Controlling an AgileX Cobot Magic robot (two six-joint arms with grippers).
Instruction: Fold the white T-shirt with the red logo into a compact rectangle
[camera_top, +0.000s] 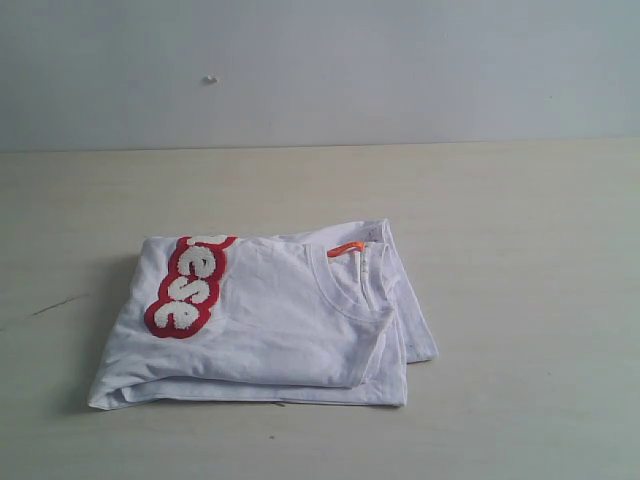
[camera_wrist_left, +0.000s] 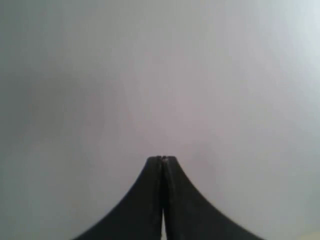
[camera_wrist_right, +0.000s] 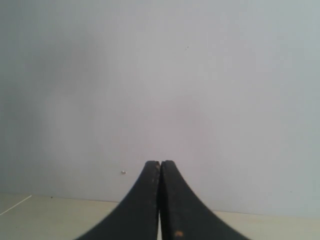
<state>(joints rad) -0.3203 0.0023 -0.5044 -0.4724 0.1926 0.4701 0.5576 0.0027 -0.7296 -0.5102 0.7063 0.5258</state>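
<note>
The white T-shirt (camera_top: 275, 320) lies folded into a rough rectangle on the pale table (camera_top: 520, 250) in the exterior view. Its red logo (camera_top: 189, 286) with white letters runs along the left part of the top layer. The ribbed collar and orange neck tag (camera_top: 345, 248) face up near the right. Neither arm shows in the exterior view. In the left wrist view my left gripper (camera_wrist_left: 162, 159) is shut with nothing in it, facing a blank grey wall. My right gripper (camera_wrist_right: 160, 163) is likewise shut and empty, pointing at the wall above the table's far edge.
A grey wall (camera_top: 320, 70) rises behind the table, with a small fitting (camera_top: 210, 79) on it, also seen as a speck (camera_wrist_right: 123, 172) in the right wrist view. A dark scratch (camera_top: 55, 304) marks the tabletop left of the shirt.
</note>
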